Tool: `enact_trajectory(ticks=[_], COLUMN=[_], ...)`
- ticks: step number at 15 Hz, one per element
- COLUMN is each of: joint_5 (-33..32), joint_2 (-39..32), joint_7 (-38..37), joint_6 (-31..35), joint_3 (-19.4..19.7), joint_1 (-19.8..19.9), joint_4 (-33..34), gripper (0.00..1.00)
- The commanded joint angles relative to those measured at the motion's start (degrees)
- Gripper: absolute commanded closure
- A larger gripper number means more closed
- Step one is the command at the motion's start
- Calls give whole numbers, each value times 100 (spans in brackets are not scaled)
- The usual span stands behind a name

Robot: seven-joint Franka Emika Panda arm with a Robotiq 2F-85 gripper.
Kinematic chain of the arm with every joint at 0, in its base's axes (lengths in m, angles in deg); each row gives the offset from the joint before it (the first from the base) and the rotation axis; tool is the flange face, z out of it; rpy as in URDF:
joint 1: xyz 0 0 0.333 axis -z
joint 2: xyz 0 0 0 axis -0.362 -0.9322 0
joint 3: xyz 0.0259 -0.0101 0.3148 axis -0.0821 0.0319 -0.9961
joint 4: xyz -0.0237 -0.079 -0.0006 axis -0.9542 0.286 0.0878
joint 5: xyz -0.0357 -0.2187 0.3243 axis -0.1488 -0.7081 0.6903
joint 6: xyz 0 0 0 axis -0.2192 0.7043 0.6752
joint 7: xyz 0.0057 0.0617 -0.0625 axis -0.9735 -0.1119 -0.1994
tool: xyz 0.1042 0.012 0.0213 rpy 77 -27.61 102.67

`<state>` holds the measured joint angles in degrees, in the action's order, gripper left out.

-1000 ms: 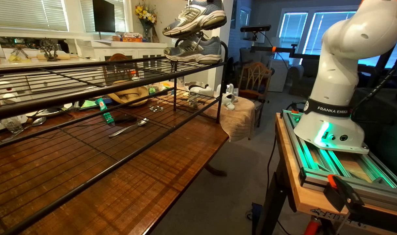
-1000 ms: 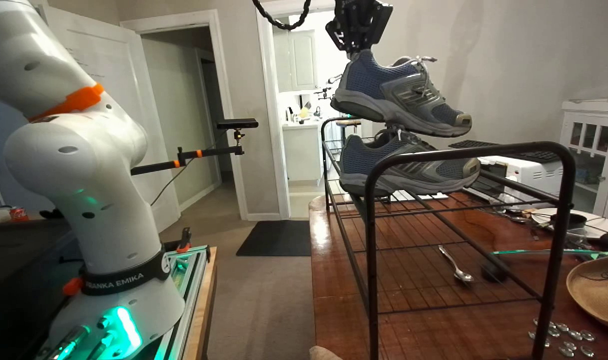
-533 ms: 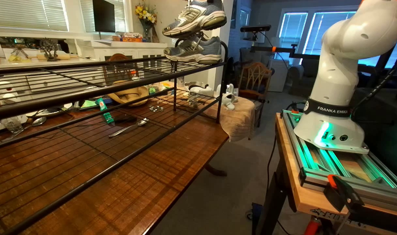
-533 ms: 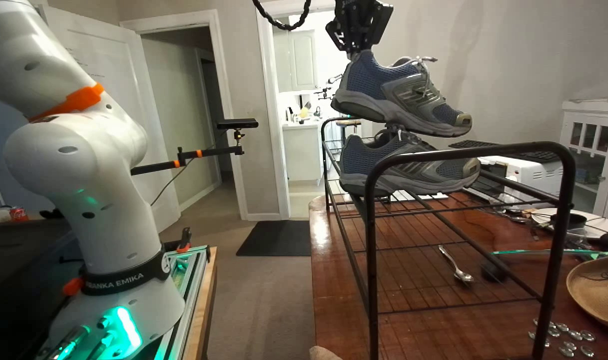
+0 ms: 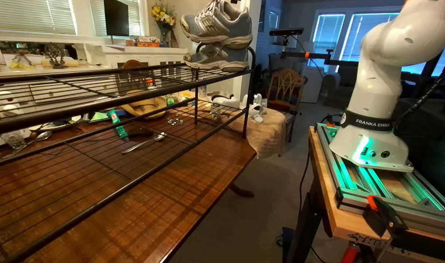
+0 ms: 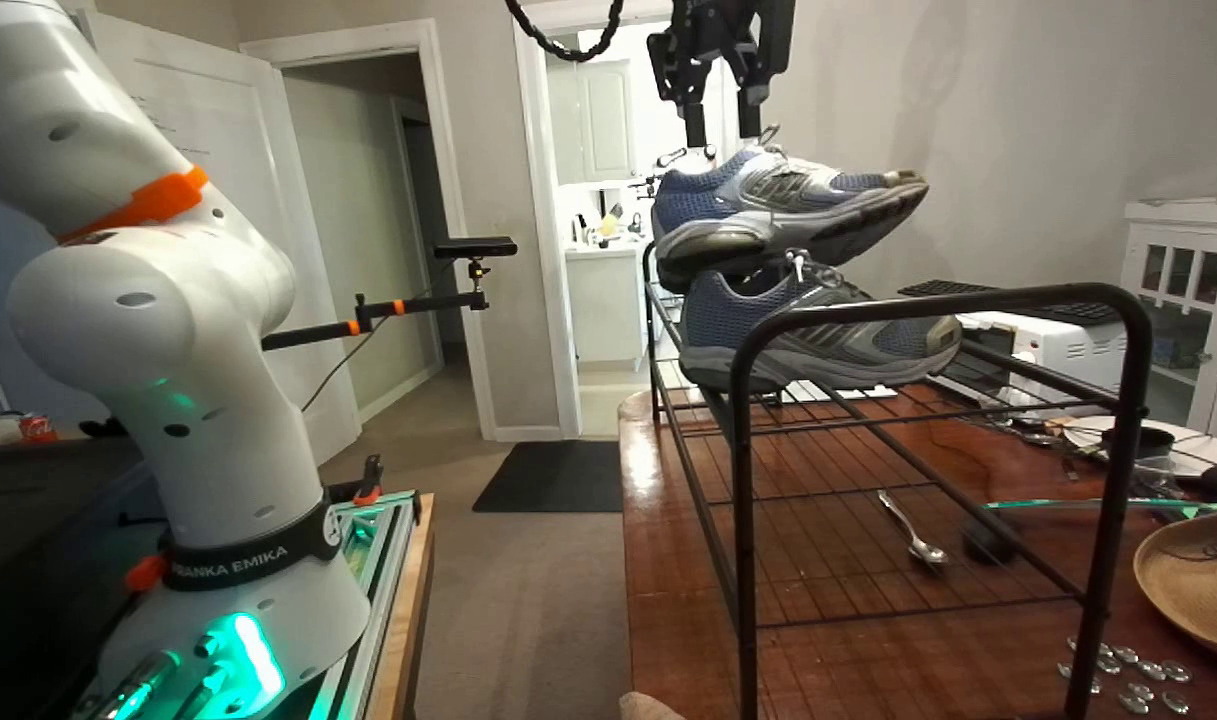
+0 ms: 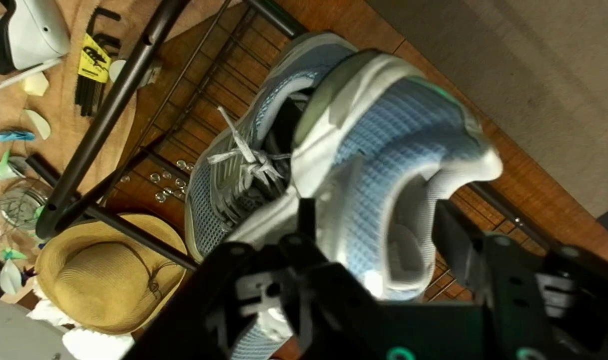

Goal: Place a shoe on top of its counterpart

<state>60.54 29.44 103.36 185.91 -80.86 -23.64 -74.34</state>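
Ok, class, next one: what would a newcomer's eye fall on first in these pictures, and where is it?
Probably the upper shoe, tilted toe-up over its matching shoe near one end of the dark wire rack, with the open gripper above it. Next comes the big white robot arm, with a bright green light glowing low on it. At the lower left of the wrist view, a straw hat also stands out.

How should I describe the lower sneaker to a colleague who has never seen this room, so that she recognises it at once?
A wooden table bears a black wire rack. At one end of its top shelf sits the lower sneaker, a blue-grey lace-up. Unlike the upper sneaker, tilted toe-up over it beneath the open gripper, it rests flat on that shelf.
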Motion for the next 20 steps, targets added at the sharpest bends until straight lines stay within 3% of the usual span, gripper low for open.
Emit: enact_trajectory(ticks=[1,3,13,20], joint_5=[-107,-125,-118,-84], joint_2=[31,24,-17,95], joint_7=[45,49,-87,-1334], joint_6=[-126,-124,-136,-202], joint_3=[29,29,12,-595], joint_1=[-26,-24,-5,-128], joint_4=[7,2,17,-226], gripper=[6,0,0,0])
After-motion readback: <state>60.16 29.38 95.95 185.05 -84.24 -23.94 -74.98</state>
